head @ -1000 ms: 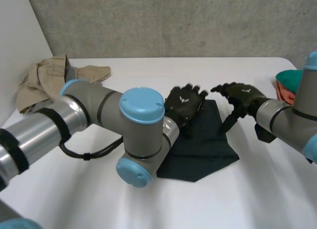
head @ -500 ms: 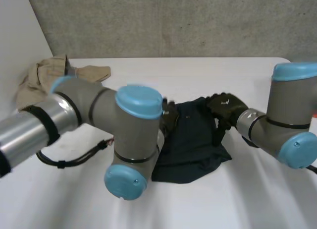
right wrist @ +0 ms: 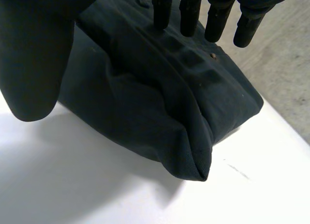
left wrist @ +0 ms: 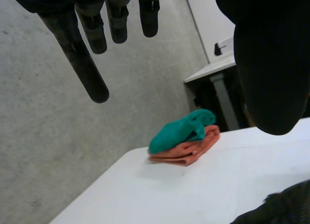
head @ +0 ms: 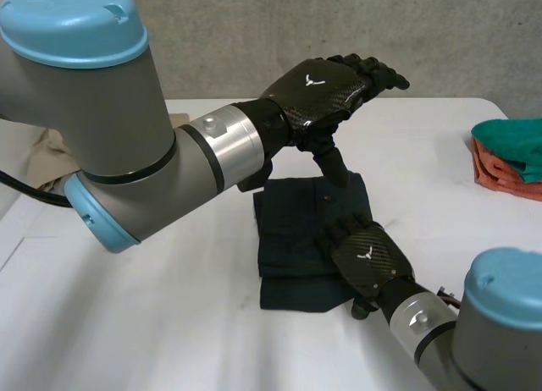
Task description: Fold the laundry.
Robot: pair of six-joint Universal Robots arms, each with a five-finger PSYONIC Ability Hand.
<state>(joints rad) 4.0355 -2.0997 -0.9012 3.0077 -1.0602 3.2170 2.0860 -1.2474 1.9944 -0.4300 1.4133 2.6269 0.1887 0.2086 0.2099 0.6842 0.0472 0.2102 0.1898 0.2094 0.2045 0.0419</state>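
Note:
A dark navy cloth [head: 292, 226] lies folded into a small rectangle on the middle of the white table [head: 152, 315]. My left hand [head: 326, 82] is raised in the air above the cloth's far edge, open, with straight fingers [left wrist: 77, 54] and nothing in it. My right hand [head: 368, 257] is open and low over the cloth's near right corner. In the right wrist view its straight fingers [right wrist: 186, 15] reach over the thick folded cloth [right wrist: 155, 107], with the thumb beside the fold. A bit of the dark cloth [left wrist: 286, 209] shows below the left thumb.
A green cloth [head: 517, 141] lies folded on an orange one [head: 504, 175] at the table's right edge; the pile [left wrist: 186, 136] also shows in the left wrist view. A beige garment [head: 47, 150] lies at the far left behind my left arm. A grey wall stands behind.
The navy cloth went from a spread shape to a compact folded rectangle. My left hand lifted off it and rose. My right hand swung round to the cloth's near right corner.

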